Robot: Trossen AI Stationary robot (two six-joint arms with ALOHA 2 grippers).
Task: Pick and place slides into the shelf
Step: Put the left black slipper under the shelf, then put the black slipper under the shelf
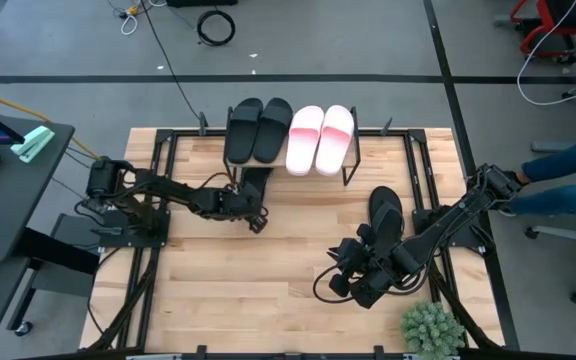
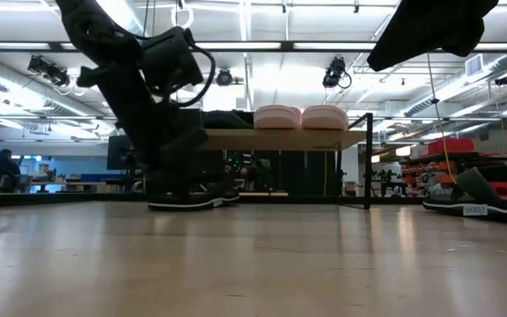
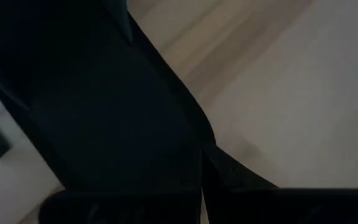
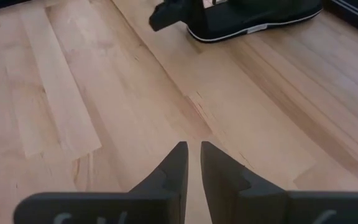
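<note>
4 cameras covering 1 table

High view is looking straight down; low view is facing level toward the shelf (image 2: 280, 138), which both share. Each wrist view is peering past its own fingers, the left gripper's (image 1: 258, 222) pressed against a black slide (image 3: 104, 118).

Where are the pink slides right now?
In the high view, the two pink slides lie side by side on the right half of the shelf, right beside two black slides on the left half.

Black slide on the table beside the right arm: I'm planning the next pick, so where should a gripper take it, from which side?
Probably the wide strap: the black slide lies flat on its sole, so the strap arches above the footbed. Come from above, one finger under the arch, one on top. The right gripper is nearest.
</note>
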